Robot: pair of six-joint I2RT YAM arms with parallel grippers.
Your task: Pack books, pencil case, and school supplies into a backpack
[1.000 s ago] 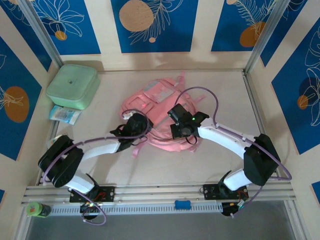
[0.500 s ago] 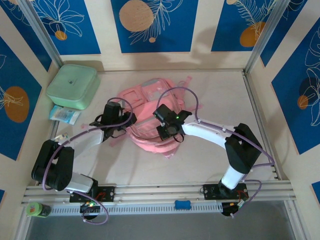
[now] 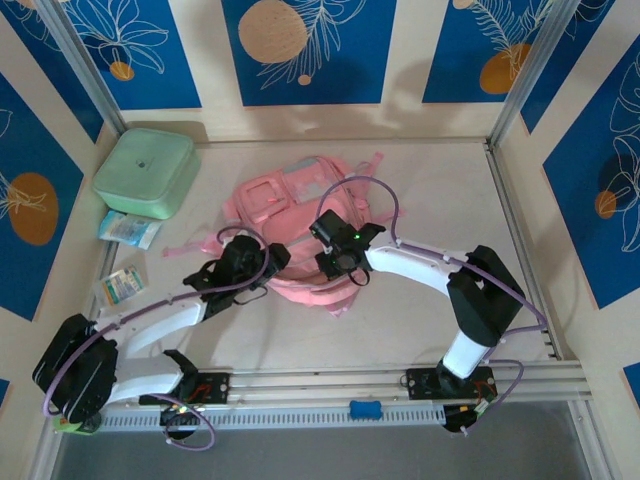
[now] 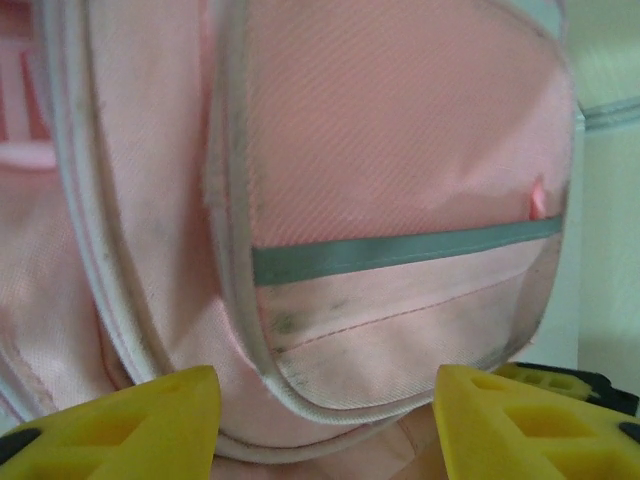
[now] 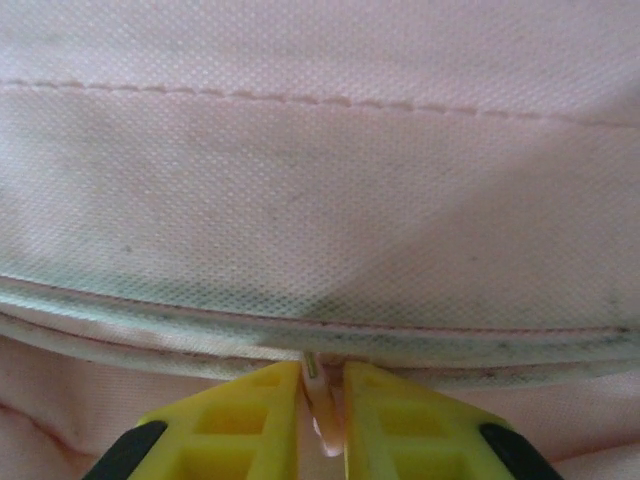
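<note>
The pink backpack (image 3: 295, 205) lies at mid-table with its clear front pockets facing up. My left gripper (image 3: 252, 268) is at its near left edge. In the left wrist view it (image 4: 325, 425) is open, and the yellow fingers (image 4: 130, 420) straddle the backpack's rounded piped corner (image 4: 400, 300) without touching it. My right gripper (image 3: 340, 258) is at the backpack's near edge. In the right wrist view it (image 5: 322, 410) is shut on a small pink zipper pull (image 5: 324, 420) at the seam (image 5: 320, 335). The books are out of view.
A mint-green rounded box (image 3: 145, 172) stands at the back left, with a pale blue packet (image 3: 128, 229) in front of it. A small printed packet (image 3: 122, 285) lies beside the left arm. Metal frame rails (image 3: 515, 230) bound the table on the right and along the near edge.
The backpack still lies with its pockets up. My left elbow swung out toward the near left. My right gripper stays on the near edge.
</note>
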